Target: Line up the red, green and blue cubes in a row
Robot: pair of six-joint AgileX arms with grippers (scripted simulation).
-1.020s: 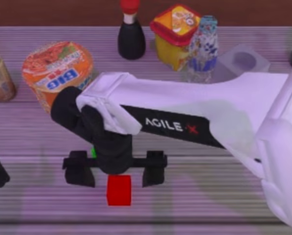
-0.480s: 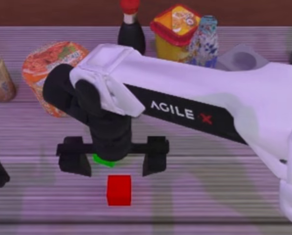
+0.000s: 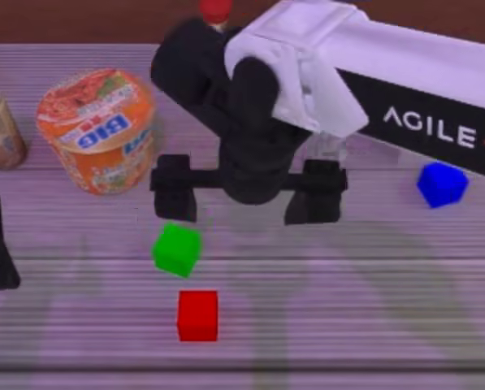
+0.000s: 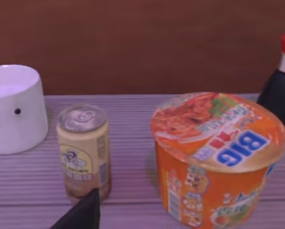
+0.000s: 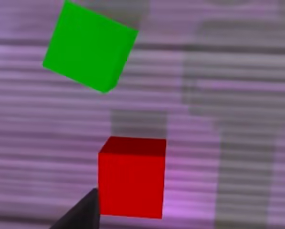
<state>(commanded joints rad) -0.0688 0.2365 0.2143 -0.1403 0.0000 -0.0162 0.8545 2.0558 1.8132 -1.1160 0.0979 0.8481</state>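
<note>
Top view: right tool [image 3: 248, 195] (fingers spread) above table.

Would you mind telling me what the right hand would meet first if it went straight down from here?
Probably bare table: the right hand hangs open, the green cube just beside that line; depth is unclear.

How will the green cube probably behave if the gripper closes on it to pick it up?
The green cube looks rigid with flat faces, so it should sit firmly between the fingers and not roll. Its surface looks matte, though it may still slip a little. It lies turned relative to the red cube, so the open right gripper above it would probably need to match its angle.
</note>
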